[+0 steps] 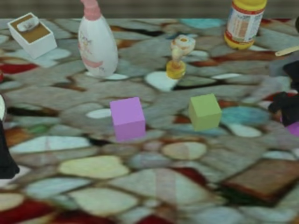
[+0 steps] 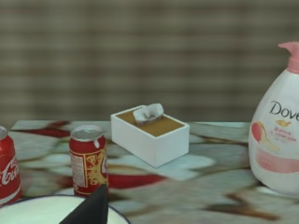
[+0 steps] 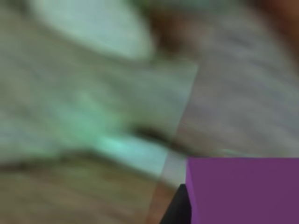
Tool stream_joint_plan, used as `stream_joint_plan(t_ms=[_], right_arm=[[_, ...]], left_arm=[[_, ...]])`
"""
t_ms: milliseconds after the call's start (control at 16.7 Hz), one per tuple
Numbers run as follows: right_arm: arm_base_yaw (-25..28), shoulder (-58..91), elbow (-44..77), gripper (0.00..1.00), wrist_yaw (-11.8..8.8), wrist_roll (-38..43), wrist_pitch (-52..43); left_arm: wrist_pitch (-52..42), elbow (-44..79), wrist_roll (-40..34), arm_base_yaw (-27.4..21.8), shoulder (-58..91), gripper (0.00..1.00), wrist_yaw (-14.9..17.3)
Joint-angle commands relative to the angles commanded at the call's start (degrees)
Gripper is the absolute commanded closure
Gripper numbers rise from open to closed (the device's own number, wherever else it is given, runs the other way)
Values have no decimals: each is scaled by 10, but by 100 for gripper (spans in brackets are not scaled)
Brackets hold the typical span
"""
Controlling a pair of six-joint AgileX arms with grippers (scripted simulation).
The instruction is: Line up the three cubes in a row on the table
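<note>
Near the middle of the cobblestone-mosaic table [image 1: 140, 186], the large light-purple matte cube [image 1: 127, 118] and the smaller olive-green matte cube [image 1: 204, 111] already sit side by side, well apart. At the right edge, the right gripper [image 1: 286, 108] appears clamped on the small deeper-purple cube [image 3: 243, 190], which remains to be placed. Whether the left gripper [image 1: 7, 156], parked at the left edge, is open, I cannot tell.
</note>
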State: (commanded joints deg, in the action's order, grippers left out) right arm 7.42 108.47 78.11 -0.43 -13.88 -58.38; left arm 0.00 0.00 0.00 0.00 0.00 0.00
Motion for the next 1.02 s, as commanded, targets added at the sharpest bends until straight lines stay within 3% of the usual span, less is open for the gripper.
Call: stream_joint_plan(t_ms=[240,660,840,1020], right_arm=[[73,18,31,100,4,126,-20],[228,38,82,100,12,420,-54],[270,35,93,100,15,484,-58],[279,34,95,100,16,496,-59]], left_arm=[[0,0,0,0,0,0,0],[0,0,0,0,0,0,0],[0,0,0,0,0,0,0],[0,0,0,0,0,0,0]])
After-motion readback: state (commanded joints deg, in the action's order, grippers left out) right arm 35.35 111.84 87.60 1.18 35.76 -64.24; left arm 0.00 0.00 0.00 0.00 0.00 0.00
